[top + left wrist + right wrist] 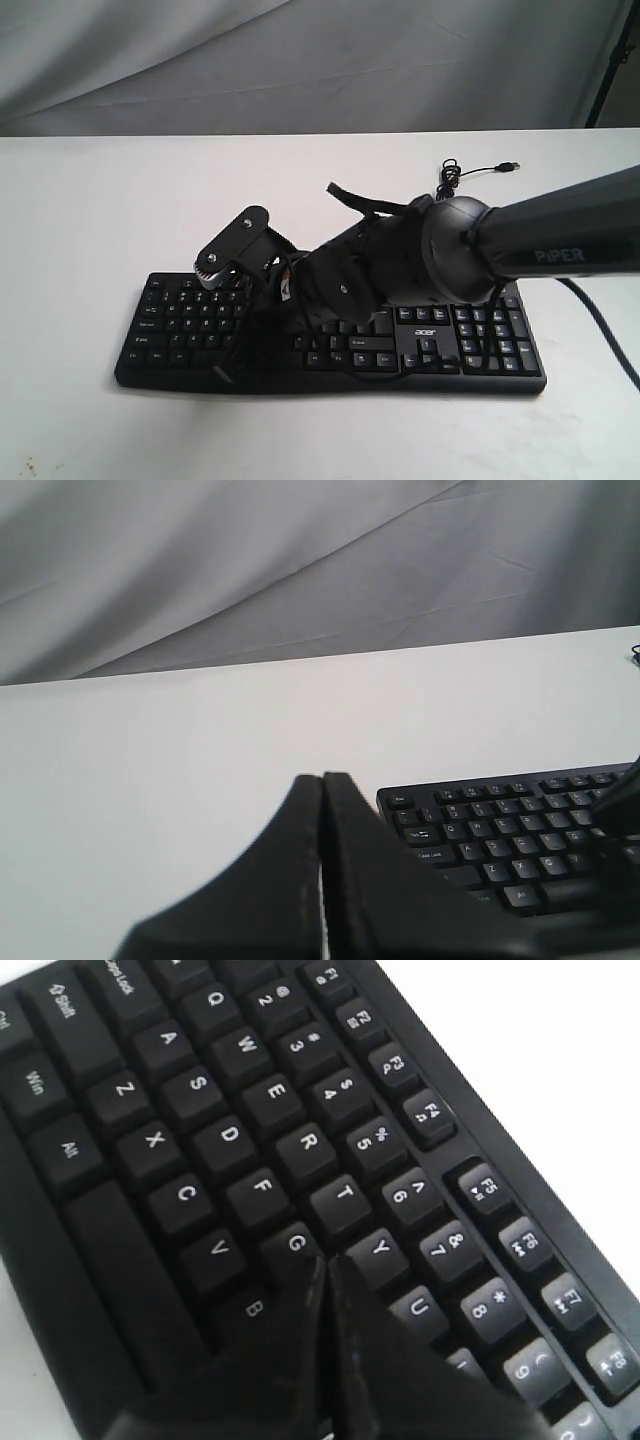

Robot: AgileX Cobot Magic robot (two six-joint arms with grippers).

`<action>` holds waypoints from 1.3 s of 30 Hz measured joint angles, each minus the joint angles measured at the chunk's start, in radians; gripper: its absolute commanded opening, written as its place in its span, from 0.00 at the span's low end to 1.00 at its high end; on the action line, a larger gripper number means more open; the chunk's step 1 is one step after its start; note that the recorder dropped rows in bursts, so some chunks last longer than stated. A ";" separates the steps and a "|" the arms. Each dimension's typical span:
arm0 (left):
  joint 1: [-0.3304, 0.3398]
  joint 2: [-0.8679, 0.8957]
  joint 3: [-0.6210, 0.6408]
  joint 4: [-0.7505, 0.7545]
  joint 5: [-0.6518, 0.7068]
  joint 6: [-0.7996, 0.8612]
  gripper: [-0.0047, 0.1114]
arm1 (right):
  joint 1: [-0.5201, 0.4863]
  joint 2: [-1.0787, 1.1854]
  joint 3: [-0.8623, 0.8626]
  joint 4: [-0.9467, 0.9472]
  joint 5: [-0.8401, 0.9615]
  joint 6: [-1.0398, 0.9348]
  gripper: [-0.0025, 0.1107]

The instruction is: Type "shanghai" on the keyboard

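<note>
The black keyboard (pixel 170 320) with its white acer logo (pixel 427 331) lies on the white table, and its thin USB cable (pixel 470 172) trails behind it. My right arm (pixel 560 240) reaches across it from the right. My right gripper (pixel 328 1260) is shut with nothing in it. Its tips point down between the G key (pixel 295 1243) and the Y key (pixel 378 1248), hiding the key beneath them. I cannot tell whether they touch it. My left gripper (pixel 322 778) is shut and empty, over bare table beside the keyboard's (pixel 500 830) Esc corner.
White table (pixel 80 220) stretches on all sides of the keyboard. A grey cloth backdrop (pixel 300 60) hangs behind it. A black pole (pixel 610 60) stands at the back right. The right arm's thick cable (pixel 600 325) hangs near the number pad.
</note>
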State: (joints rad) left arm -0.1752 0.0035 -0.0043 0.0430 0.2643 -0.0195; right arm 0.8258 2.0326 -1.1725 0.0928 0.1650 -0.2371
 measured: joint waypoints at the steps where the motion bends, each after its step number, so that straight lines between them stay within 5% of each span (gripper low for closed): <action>1: 0.000 0.000 0.000 0.000 0.000 0.000 0.04 | 0.000 0.000 0.000 0.000 0.000 0.000 0.02; 32: 0.000 0.000 0.000 0.000 0.000 0.000 0.04 | -0.006 0.006 0.000 0.000 -0.025 0.000 0.02; 39: 0.000 0.000 0.000 0.000 0.000 0.000 0.04 | 0.048 0.018 -0.136 0.000 0.009 -0.008 0.02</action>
State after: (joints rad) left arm -0.1752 0.0035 -0.0043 0.0430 0.2643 -0.0195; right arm 0.8738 2.0504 -1.3082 0.0928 0.1741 -0.2449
